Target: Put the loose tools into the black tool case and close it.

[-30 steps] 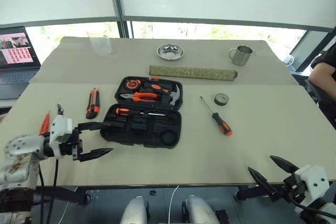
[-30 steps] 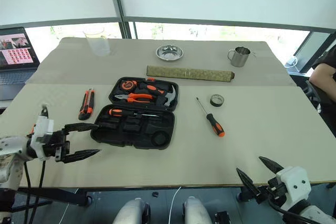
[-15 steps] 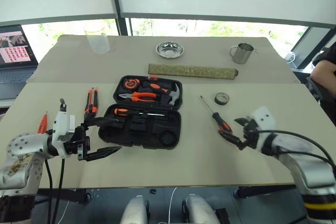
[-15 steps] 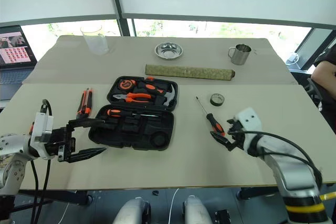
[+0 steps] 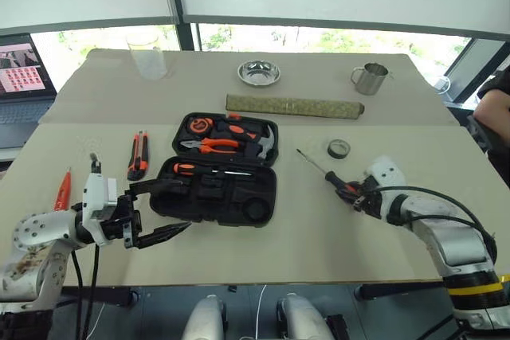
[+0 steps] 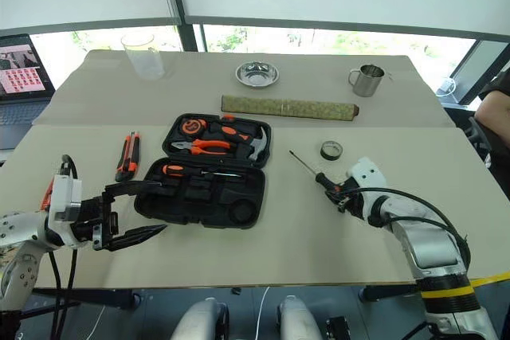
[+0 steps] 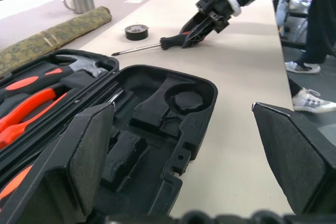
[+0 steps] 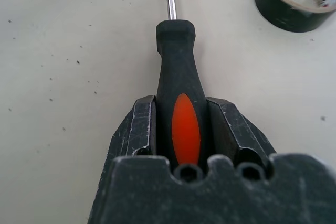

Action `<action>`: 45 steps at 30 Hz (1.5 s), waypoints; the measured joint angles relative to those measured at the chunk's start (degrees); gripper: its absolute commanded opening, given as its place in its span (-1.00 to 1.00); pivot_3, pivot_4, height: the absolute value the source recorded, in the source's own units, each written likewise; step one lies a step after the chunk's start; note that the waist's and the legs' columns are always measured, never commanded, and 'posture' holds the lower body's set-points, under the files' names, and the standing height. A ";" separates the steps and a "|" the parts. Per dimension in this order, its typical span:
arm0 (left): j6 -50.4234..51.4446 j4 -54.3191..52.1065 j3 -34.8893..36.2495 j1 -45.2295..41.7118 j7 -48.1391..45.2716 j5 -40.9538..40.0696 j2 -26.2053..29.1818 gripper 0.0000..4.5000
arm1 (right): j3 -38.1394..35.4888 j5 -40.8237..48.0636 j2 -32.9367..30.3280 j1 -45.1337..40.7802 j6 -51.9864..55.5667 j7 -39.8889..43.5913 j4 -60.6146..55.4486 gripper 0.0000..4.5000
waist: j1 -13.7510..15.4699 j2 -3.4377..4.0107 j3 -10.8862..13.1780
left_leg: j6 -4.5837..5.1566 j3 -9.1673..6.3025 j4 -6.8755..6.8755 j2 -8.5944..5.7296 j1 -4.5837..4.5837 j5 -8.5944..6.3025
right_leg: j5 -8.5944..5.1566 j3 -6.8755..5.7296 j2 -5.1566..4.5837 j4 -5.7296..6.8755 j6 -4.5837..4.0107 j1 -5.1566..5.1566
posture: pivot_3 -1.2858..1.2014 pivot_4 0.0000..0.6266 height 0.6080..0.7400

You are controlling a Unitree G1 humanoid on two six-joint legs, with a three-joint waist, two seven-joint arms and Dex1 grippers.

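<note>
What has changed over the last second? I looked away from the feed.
The right gripper came in from the near table edge to the orange-and-black-handled screwdriver beside the dark tape roll, closed on its handle and turned it. The left gripper stayed open by the open black moulded tool case.

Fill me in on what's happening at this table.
The right gripper has its fingers closed on the handle of a screwdriver lying on the table, beside the tape roll. The left gripper hovers open at the near edge of the open tool case. The utility knife lies left of the case.
</note>
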 measured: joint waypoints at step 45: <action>-2.88 0.52 6.25 11.84 7.96 2.03 -4.82 1.00 | 33.03 -13.17 16.59 -37.80 6.02 16.37 15.24 0.03 | -0.38 -0.01 0.07 | -0.03 -0.12 -0.01 0.11 0.06 0.02 | 0.17 -0.27 0.03 0.21 -0.25 -0.12 | 0.03 -0.52 1.00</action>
